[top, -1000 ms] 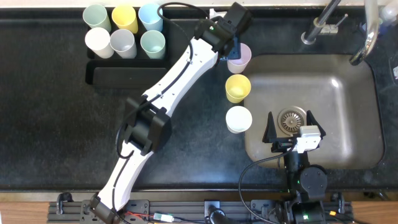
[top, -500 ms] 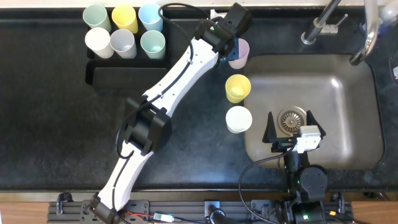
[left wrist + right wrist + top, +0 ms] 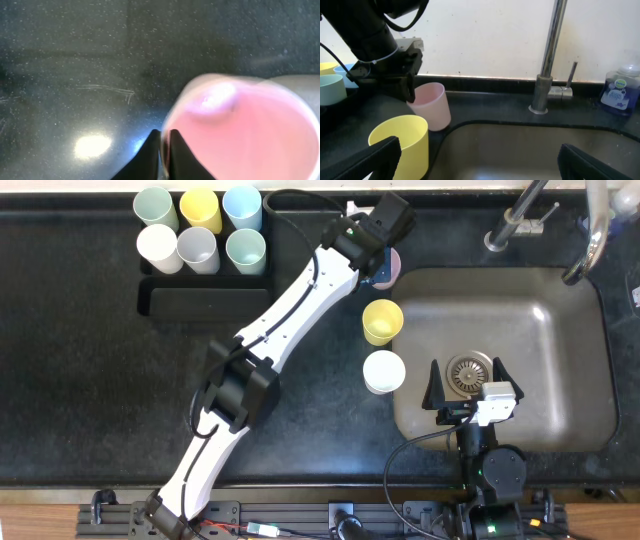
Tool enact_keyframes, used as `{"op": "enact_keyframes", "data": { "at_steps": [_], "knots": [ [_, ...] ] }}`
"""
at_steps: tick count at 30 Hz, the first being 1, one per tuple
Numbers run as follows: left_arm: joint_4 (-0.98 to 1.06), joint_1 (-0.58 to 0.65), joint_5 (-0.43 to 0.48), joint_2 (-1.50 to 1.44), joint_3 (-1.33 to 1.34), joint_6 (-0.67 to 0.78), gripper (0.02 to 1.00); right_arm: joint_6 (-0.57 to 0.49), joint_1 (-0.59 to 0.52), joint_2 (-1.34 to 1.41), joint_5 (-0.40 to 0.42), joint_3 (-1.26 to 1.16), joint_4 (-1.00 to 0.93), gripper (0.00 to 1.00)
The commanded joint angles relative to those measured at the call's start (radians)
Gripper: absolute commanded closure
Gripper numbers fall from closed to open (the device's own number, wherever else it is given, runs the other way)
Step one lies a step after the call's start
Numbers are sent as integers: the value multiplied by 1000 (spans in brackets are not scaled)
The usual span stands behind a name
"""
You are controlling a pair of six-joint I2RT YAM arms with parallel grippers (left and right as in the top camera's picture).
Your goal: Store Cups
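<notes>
Pink plastic is what your left gripper [image 3: 165, 144] is pinching. Its two fingers are closed on the rim of the pink cup [image 3: 432, 105], one inside the wall and one outside. Over the last second the wrist has been coming over the cup in the top view, so less of its mouth is showing than a second ago. In the right wrist view it is tilted beside the corner of the sink [image 3: 545, 340]. You cannot tell, though, whether its base is clear of the counter yet.

The fingers are closed on the rim, but whether the lift is under way stays open. The tray [image 3: 200, 300] is lying at about 9 o'clock from the cup, well apart, with six cups [image 3: 200, 225] standing in its far rows and its near row bare, so that row is probably where you are heading.

The yellow cup [image 3: 382, 321] is waiting at 6 o'clock from the pink one, and the white cup [image 3: 383, 370] at 6 o'clock from that. Neither has moved, so two more trips are pending.

Your right gripper [image 3: 466, 370] is sitting with its fingers spread wide over the sink near the drain, unchanged and holding nothing.

A rim pinch can let the cup swing, so be watching the tilt once you are crossing.
</notes>
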Motion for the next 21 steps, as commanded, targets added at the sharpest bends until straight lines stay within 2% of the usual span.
{"op": "enact_keyframes", "data": {
  "at_steps": [1, 7, 12, 21],
  "knots": [
    [-3, -7, 14, 18, 24, -1, 985, 0, 2, -9, 4, -13, 5, 5],
    [-9, -4, 13, 0, 24, 5, 985, 0, 2, -9, 4, -13, 5, 3],
    [-12, 16, -7, -100, 24, 71, 985, 0, 2, -9, 4, -13, 5, 3],
    [-90, 167, -108, -459, -92, 144, 985, 0, 2, -9, 4, -13, 5, 3]
  ]
}}
